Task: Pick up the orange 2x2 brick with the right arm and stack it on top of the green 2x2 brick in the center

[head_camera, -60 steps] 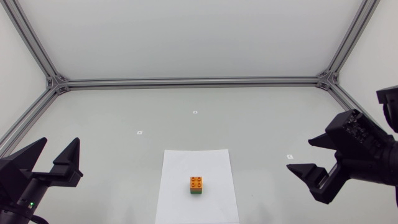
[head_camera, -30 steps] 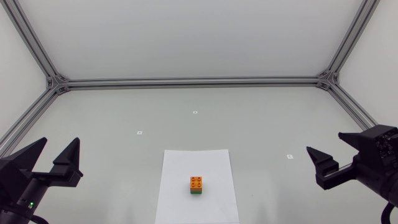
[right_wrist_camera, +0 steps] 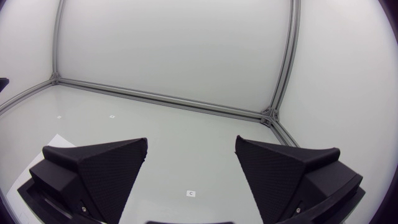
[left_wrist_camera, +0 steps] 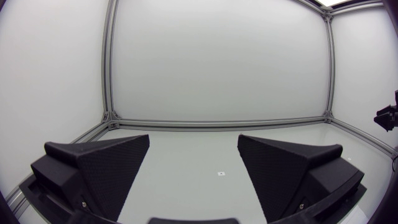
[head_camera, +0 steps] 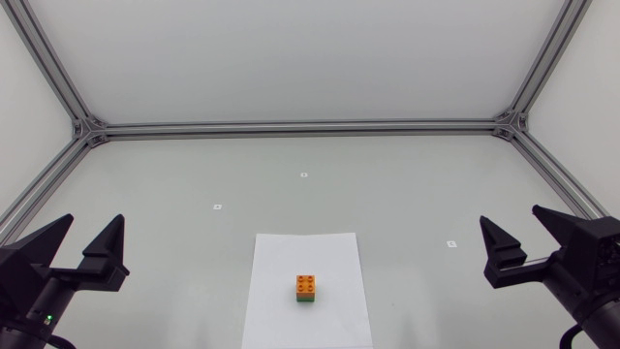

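Already done: the orange brick [head_camera: 306,283] is sitting on top of the green brick [head_camera: 306,300], so the stacking the task asks for is looking complete.
Left to do: nothing obvious is remaining, judging by how things are lying.
Where the stack is: it is standing on a white sheet [head_camera: 291,262] on the bench [head_camera: 407,194]. It is well apart from the right gripper [head_camera: 510,215], off to its inner side, roughly midway between it and the left gripper [head_camera: 95,219].
Right gripper: its two fingers are standing wide apart and holding nothing. From its own wrist camera only bare bench is showing between the fingers, with a corner of the white sheet beside one finger. The bricks are falling outside that view.
Left gripper: its fingers are also spread apart and empty, and it is sitting clear of the stack on the opposite side.
Which way the orange brick is pointing: its four studs are facing straight up, and it is sitting level, not tilted.
Long axis: the brick is square from above, so no long axis is showing. Its sides are lining up with the green brick beneath and running about parallel with the sheet's edges.
Fit: only a thin green strip is showing under the orange one, so I cannot tell whether it is pressed fully home.
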Controlling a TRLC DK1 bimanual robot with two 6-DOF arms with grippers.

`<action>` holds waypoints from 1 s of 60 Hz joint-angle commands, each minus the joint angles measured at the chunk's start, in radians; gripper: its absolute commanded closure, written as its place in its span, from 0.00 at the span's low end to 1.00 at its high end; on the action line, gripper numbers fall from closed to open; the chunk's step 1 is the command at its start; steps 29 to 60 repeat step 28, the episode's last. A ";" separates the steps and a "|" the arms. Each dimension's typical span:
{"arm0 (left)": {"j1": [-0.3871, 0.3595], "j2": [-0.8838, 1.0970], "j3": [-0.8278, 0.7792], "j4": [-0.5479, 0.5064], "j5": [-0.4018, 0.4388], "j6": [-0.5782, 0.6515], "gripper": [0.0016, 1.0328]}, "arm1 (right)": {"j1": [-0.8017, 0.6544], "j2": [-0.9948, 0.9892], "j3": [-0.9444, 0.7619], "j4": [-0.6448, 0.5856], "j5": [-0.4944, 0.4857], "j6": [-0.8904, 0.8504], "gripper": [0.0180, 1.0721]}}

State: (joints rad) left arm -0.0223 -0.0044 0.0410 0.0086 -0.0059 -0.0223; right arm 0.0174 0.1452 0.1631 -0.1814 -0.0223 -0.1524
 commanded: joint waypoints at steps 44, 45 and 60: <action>0.004 -0.008 -0.041 -0.013 0.004 0.013 0.04 | -0.017 -0.145 -0.163 0.181 0.022 0.152 0.05; 0.004 -0.008 -0.041 -0.013 0.004 0.013 0.04 | -0.017 -0.145 -0.163 0.181 0.022 0.152 0.05; 0.004 -0.008 -0.041 -0.013 0.004 0.013 0.04 | -0.017 -0.145 -0.163 0.181 0.022 0.152 0.05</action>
